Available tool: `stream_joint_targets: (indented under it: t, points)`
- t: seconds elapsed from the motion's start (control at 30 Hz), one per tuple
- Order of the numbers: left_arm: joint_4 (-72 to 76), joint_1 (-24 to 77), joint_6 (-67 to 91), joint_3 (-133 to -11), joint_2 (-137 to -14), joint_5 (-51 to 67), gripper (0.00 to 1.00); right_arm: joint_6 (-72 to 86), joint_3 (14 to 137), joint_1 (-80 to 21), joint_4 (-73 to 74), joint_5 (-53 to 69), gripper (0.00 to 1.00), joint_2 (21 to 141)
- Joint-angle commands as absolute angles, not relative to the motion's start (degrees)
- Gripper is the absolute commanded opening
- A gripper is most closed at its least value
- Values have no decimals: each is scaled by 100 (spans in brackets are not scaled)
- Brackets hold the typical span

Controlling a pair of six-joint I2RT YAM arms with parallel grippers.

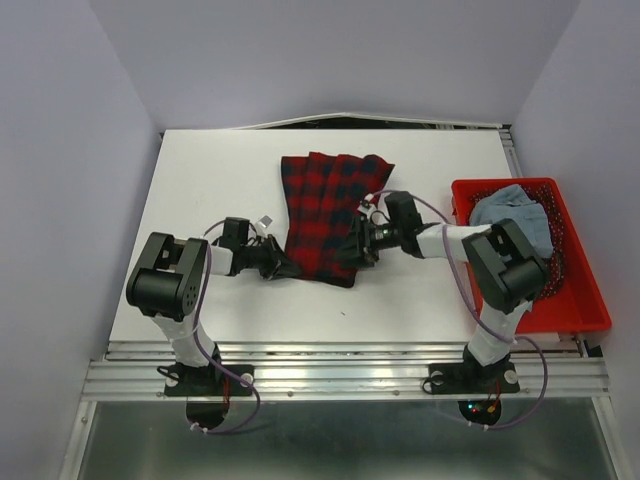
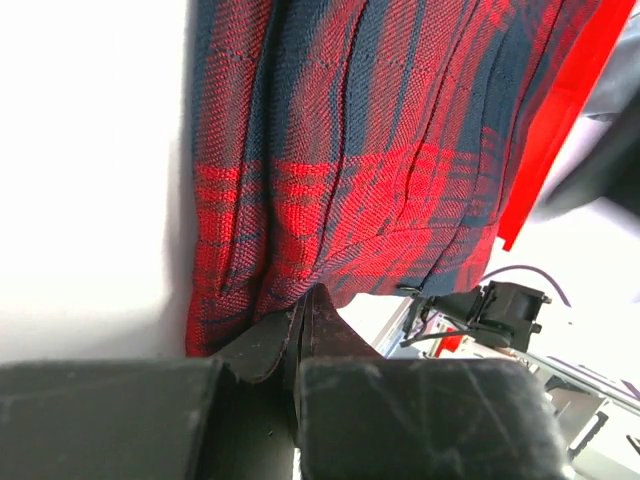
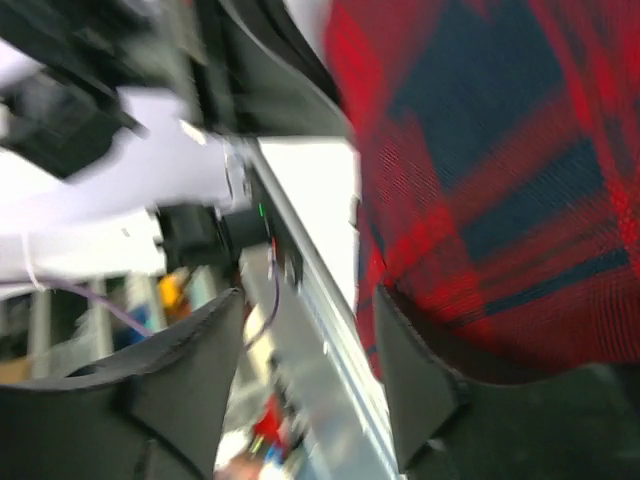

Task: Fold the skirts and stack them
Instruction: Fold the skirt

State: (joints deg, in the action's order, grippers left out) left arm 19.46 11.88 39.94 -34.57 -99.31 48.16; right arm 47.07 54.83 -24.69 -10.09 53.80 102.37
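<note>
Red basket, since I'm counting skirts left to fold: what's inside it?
A crumpled light blue-grey skirt lies in the red basket, a dark patterned strip along its edge. Anything under them is covered, and the right arm hides the basket's near-left part.

Twin black-and-white arms
Both left arm [image 1: 168, 282] and right arm [image 1: 508, 262]: black joint housings, white links, looping purple cables [image 1: 206, 345].

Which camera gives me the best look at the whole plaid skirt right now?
Top external: the plaid skirt lies nearly whole on the table. Left wrist shows only pleats above the left end effector, shut on its edge; right wrist shows a blurred corner beside the open right end effector.
</note>
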Motion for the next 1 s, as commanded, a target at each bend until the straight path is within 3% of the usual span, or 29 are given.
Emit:
stream_joint_targets:
  t: [0.0,0.1,0.13,0.23,0.4,0.6,0.7,0.97]
  points:
    - [1872,1151,3885,-3410,-10116,4281,0,5220,5106,-2619,-1961,6073,58,10835]
    - [1820,1143,3876,-3393,-10055,4245,0,5169,5133,-2619,-1891,6013,54,11495]
    - [1793,1143,3867,-3393,-9985,4219,0,5037,5142,-2619,-1750,5716,48,11644]
    - [1767,1064,3885,-3253,-9775,4184,0,4168,5334,-2418,-513,5118,38,12242]
    - [1933,958,3859,-2989,-9151,4524,0,2737,6211,-2312,1357,4773,38,12708]
    - [1881,1090,3630,-3488,-8087,5536,0,1847,6416,-2566,2188,4667,37,12621]
    - [1986,1099,3568,-3998,-7946,5494,0,1609,6390,-2689,2373,4729,37,12507]
    - [2470,1090,3665,-5648,-9735,5054,0,1126,6196,-2804,2715,4992,37,12375]
